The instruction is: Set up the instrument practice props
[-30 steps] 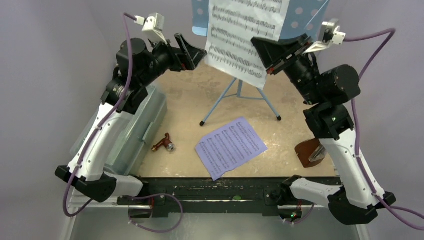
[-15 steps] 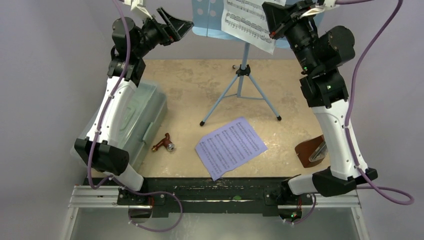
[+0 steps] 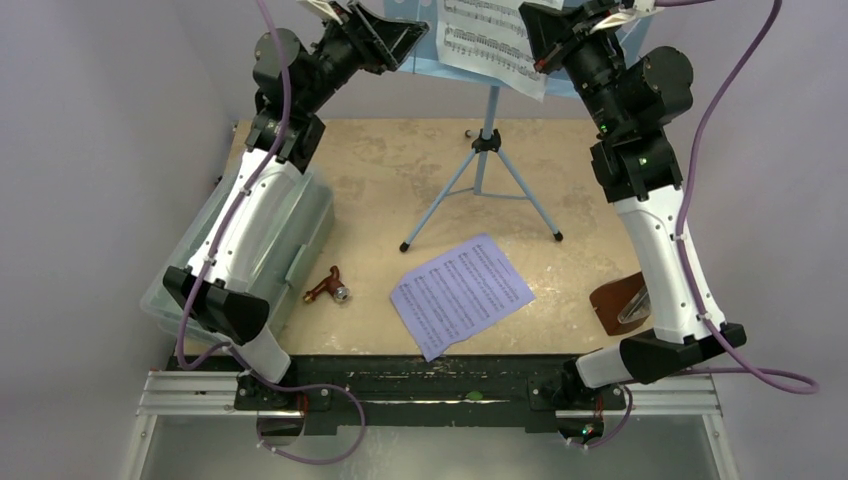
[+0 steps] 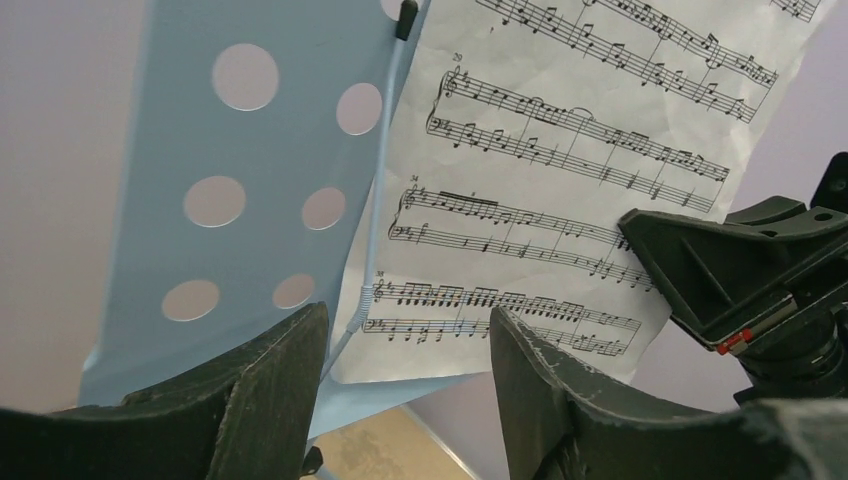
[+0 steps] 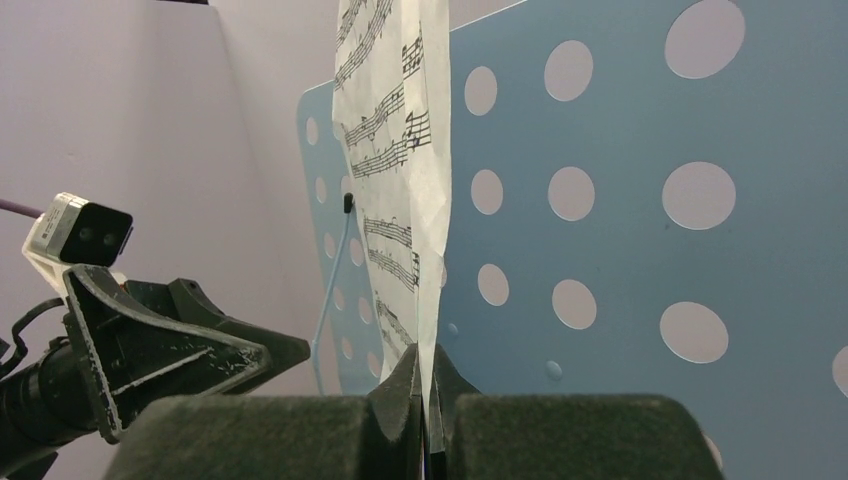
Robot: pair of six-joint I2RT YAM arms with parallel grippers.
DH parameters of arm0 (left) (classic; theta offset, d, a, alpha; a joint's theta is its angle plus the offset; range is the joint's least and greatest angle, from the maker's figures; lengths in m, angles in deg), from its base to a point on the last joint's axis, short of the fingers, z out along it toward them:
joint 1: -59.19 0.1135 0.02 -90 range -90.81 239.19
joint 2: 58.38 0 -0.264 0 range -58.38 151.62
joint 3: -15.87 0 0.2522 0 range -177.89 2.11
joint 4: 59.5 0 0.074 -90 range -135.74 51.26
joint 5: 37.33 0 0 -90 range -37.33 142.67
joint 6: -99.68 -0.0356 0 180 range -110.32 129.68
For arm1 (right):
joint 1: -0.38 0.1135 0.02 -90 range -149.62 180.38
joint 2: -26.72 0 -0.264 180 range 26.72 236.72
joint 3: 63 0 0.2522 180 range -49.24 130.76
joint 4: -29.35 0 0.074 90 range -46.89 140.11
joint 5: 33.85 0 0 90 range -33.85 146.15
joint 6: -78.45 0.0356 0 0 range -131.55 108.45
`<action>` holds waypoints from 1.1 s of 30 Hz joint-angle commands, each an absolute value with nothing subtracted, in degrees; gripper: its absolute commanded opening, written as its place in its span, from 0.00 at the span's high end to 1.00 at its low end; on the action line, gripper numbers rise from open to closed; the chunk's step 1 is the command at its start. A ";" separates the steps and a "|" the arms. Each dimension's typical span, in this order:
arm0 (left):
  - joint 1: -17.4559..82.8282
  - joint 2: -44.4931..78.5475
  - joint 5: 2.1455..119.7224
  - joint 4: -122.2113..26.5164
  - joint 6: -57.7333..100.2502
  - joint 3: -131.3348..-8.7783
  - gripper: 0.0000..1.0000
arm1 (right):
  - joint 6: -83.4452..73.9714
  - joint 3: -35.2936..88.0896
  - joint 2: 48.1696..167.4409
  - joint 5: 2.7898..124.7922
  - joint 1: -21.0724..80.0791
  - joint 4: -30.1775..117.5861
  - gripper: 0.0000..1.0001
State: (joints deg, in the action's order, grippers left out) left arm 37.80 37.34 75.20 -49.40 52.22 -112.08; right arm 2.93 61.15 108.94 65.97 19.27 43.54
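A mottled beige table [image 3: 380, 175] stands between plain lilac-grey walls [image 3: 90, 150]; it carries one clear plastic box [image 3: 295, 215] at the left and one pale-blue stand [image 3: 487, 150] on three thin legs at the back, its flat desk punched with round holes. There are two printed pages; the lilac page [image 3: 461, 292] lies flat near the front, and the creased white page [image 4: 560, 150] is against the desk. One brown pyramid metronome [image 3: 620, 303] sits at the right edge; the left gripper [image 4: 405, 320] has its jaws apart at the desk's lower edge; the right gripper [image 5: 428, 372] is clamped on the white page.

One music stand [image 3: 487, 142], one white page [image 3: 492, 45], one lilac page [image 3: 461, 293], one metronome [image 3: 622, 303], one clear box [image 3: 290, 225] and one brown piece [image 3: 327, 287] are counted.
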 commanded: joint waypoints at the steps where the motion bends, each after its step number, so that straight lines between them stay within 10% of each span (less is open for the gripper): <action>1: 35.21 38.00 67.81 -52.78 46.50 -114.33 0.43 | 2.71 60.47 107.57 66.28 19.23 38.19 1.00; 33: 34.49 44.25 68.69 -66.83 54.21 -115.55 0.78 | 3.13 61.24 110.31 62.57 19.20 36.51 1.00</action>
State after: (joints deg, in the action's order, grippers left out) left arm 34.72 45.52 68.33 -60.81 53.67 -117.04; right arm 2.97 59.71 110.45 64.66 19.27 38.38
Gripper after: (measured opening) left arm 0.232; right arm 0.004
